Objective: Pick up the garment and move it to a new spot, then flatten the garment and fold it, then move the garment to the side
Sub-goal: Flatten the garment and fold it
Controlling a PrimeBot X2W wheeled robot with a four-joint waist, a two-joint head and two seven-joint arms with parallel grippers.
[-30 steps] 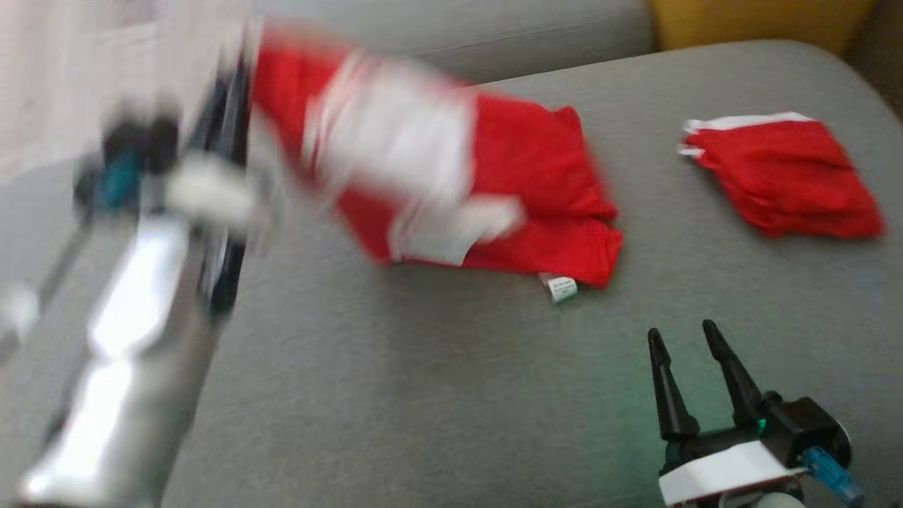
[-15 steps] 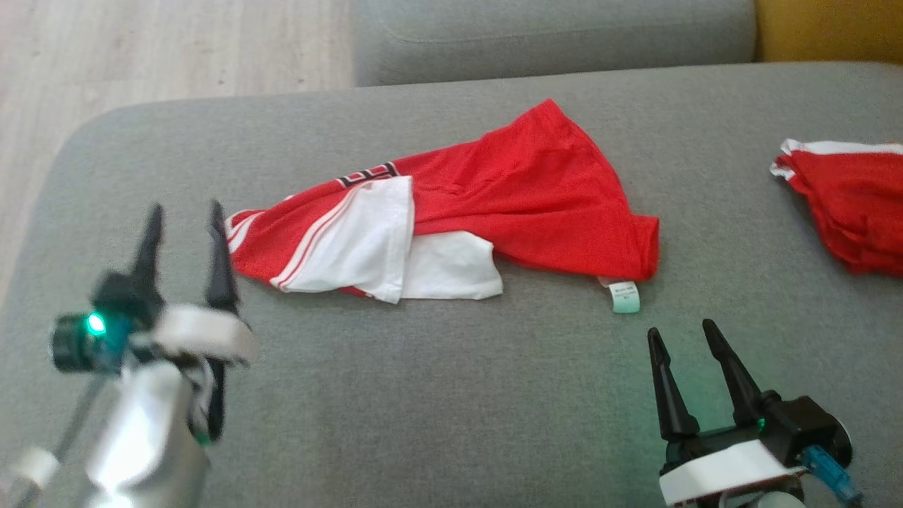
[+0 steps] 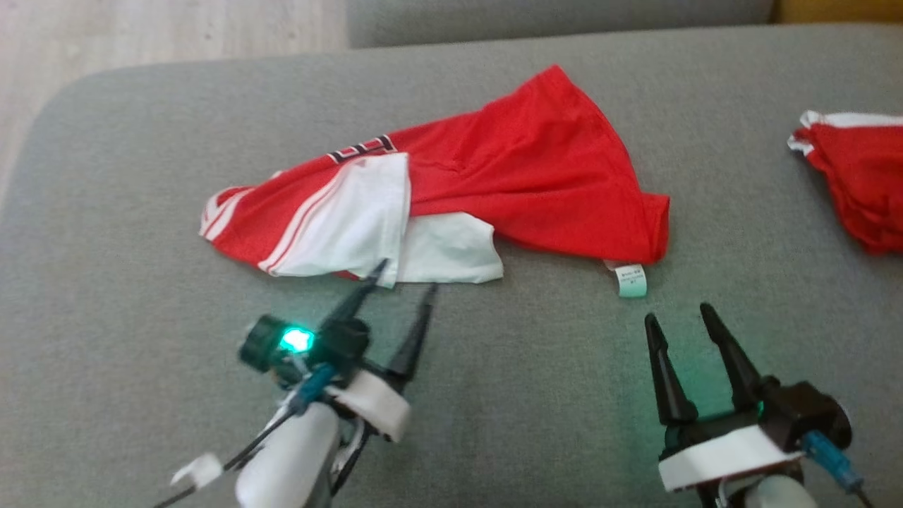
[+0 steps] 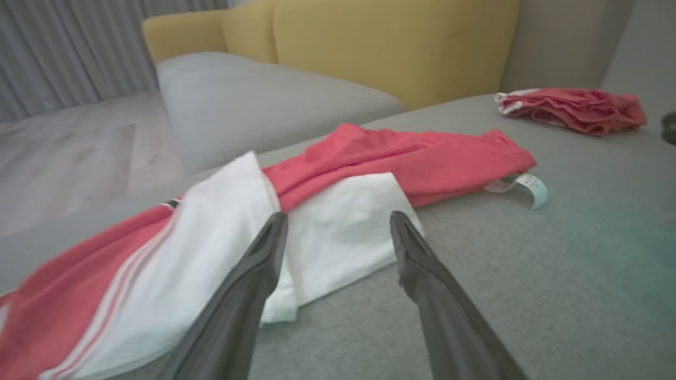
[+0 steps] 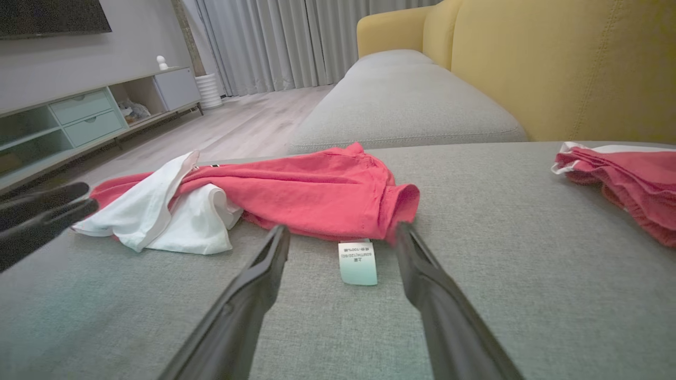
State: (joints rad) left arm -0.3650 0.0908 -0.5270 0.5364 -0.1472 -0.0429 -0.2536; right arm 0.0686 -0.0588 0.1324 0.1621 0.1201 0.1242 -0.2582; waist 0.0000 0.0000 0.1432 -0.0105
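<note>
The red and white garment (image 3: 494, 169) lies crumpled across the middle of the grey sofa seat (image 3: 141, 282), its white panel (image 4: 327, 237) at the near left and a care label (image 3: 630, 279) at its right hem. My left gripper (image 3: 408, 274) stands open just in front of the white panel, tips at its near edge, nothing between the fingers. My right gripper (image 3: 677, 315) is open and empty, a short way in front of the label (image 5: 358, 262). In the right wrist view the garment (image 5: 306, 190) lies beyond the fingers.
A second red and white garment (image 3: 857, 176), folded, lies at the seat's far right. Another grey cushion (image 5: 401, 105) and a yellow sofa back (image 5: 554, 63) stand behind. Wooden floor (image 3: 141, 28) runs past the seat's left edge.
My left gripper let go of the garment, which dropped flat on the seat, then swung down and right to the white panel's near edge. The head camera shifted. My right gripper moved a little.
</note>
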